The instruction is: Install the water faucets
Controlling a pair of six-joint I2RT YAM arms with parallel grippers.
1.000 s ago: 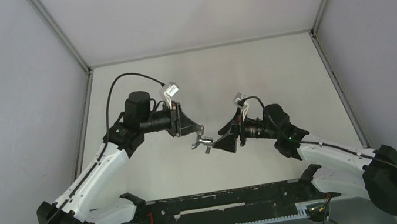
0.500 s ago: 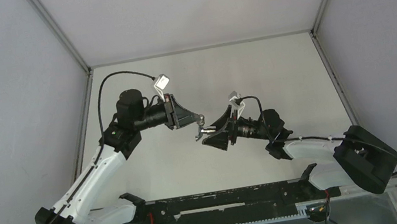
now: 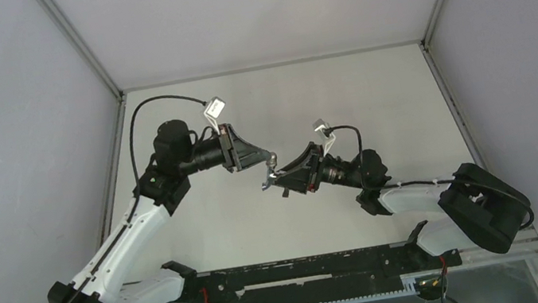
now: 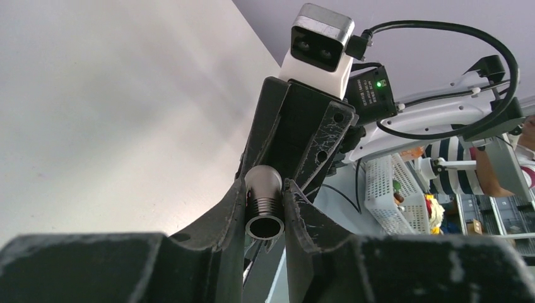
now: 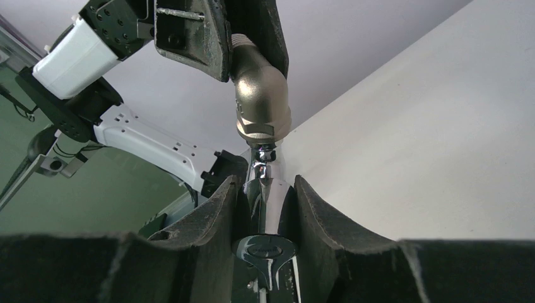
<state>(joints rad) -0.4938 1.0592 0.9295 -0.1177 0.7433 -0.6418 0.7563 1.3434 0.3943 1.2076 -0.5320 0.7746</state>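
Both water faucets meet in mid-air above the table [image 3: 337,93]. My left gripper [image 4: 264,189] is shut on the stubby threaded metal faucet part [image 4: 264,203], whose open end faces its camera. From the right wrist the same stubby part [image 5: 262,107] hangs down from the left fingers [image 5: 189,38]. Its lower end touches the shiny chrome faucet part with the cross handle [image 5: 265,211]. My right gripper [image 5: 265,186] is shut on that chrome part, one finger against each side. From above, the left gripper [image 3: 267,159] and right gripper [image 3: 277,181] stand tip to tip around the faucet parts [image 3: 269,172].
A black rail [image 3: 308,270] runs along the near edge between the arm bases. Grey walls with metal posts enclose the table on three sides. A white perforated basket [image 4: 394,196] stands beyond the table in the left wrist view.
The right gripper's jaws have come together on the chrome faucet part. Both arms have shifted slightly up and left, the two parts staying joined.
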